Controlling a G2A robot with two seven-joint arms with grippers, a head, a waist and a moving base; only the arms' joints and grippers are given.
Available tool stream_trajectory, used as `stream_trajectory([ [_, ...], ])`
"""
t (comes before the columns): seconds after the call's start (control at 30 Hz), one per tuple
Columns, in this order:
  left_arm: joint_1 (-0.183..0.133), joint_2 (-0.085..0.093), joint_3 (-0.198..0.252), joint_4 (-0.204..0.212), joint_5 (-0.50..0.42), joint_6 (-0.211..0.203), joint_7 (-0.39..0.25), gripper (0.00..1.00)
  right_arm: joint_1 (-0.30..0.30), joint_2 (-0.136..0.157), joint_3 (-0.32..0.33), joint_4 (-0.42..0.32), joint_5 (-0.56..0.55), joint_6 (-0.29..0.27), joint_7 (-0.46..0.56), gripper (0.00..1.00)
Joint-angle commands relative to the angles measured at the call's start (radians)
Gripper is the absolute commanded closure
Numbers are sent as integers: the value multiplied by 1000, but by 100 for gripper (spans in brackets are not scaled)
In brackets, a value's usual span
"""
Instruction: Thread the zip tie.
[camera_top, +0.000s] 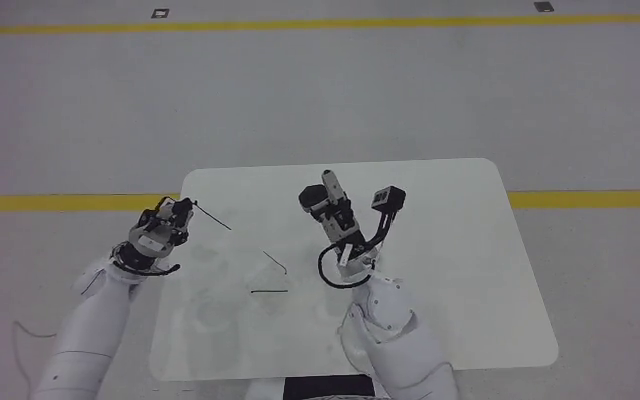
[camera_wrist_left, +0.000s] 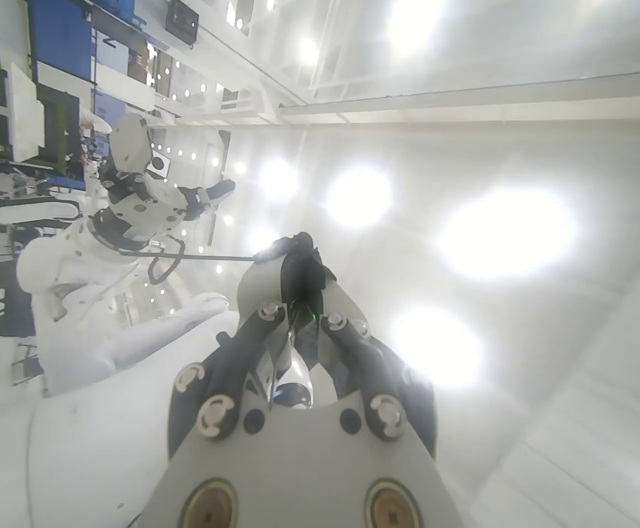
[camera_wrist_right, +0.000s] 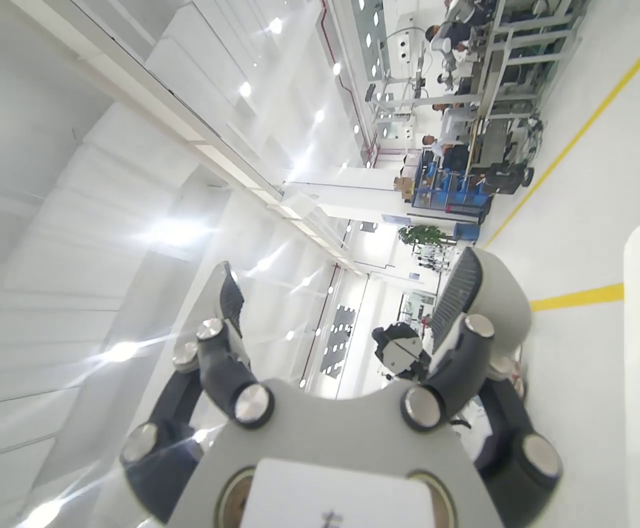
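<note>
My left gripper (camera_top: 181, 209) hovers at the white table's left edge, shut on a thin black zip tie (camera_top: 212, 216) whose free end juts out over the table toward the other arm. In the left wrist view the same zip tie (camera_wrist_left: 210, 258) runs sideways from my closed gripper (camera_wrist_left: 300, 260). My right gripper (camera_top: 330, 184) is raised over the table's middle, pointing upward and away. In its own view my right gripper (camera_wrist_right: 345, 290) is open, with nothing between the ribbed pads (camera_wrist_right: 452, 292).
Two more black zip ties (camera_top: 275, 262) (camera_top: 268, 292) lie on the white table (camera_top: 450, 230) between the arms. A yellow floor line (camera_top: 570, 199) runs behind the table. The table's right half is bare.
</note>
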Motion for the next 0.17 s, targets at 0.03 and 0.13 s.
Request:
stream_trajectory([
  [0.03, -1, 3, 3, -20, -12, 4, 0, 100, 3, 5, 8, -17, -27, 0, -11, 0],
  [0.13, 3, 6, 7, -31, -10, 14, 0, 100, 4, 8, 5, -28, -14, 0, -4, 0],
])
